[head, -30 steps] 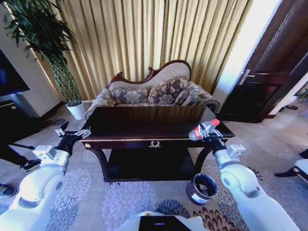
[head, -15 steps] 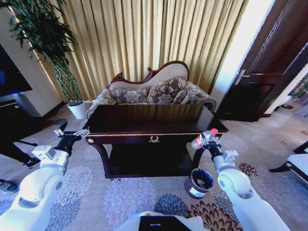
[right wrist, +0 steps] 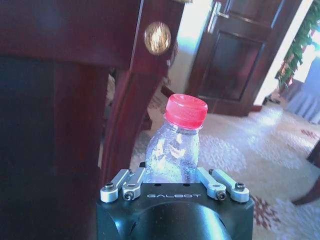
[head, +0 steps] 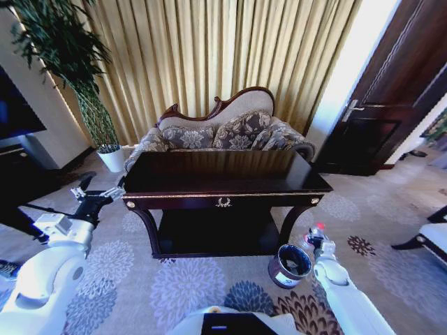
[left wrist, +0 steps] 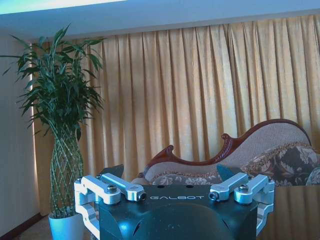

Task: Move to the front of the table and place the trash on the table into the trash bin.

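Observation:
The dark glossy table (head: 223, 183) stands straight ahead. The small round trash bin (head: 290, 264) sits on the carpet by the table's front right leg. My right gripper (head: 314, 241) hangs low, just right of the bin's rim and shut on the clear bottle (head: 318, 229) with the red cap. In the right wrist view the bottle (right wrist: 175, 150) stands upright in that gripper (right wrist: 174, 167), close to the table leg (right wrist: 125, 115). My left gripper (head: 103, 195) is open and holds nothing, level with the table's left front corner. In the left wrist view the left gripper (left wrist: 172, 172) faces the sofa.
A carved-back patterned sofa (head: 223, 132) stands behind the table before gold curtains. A tall plant in a white pot (head: 110, 159) is at the back left, near a dark cabinet (head: 17, 174). A dark door (head: 391, 118) is at the right. Patterned carpet lies in front.
My right arm has come down with the bottle from table-top height to just beside the bin. The left arm has barely moved.

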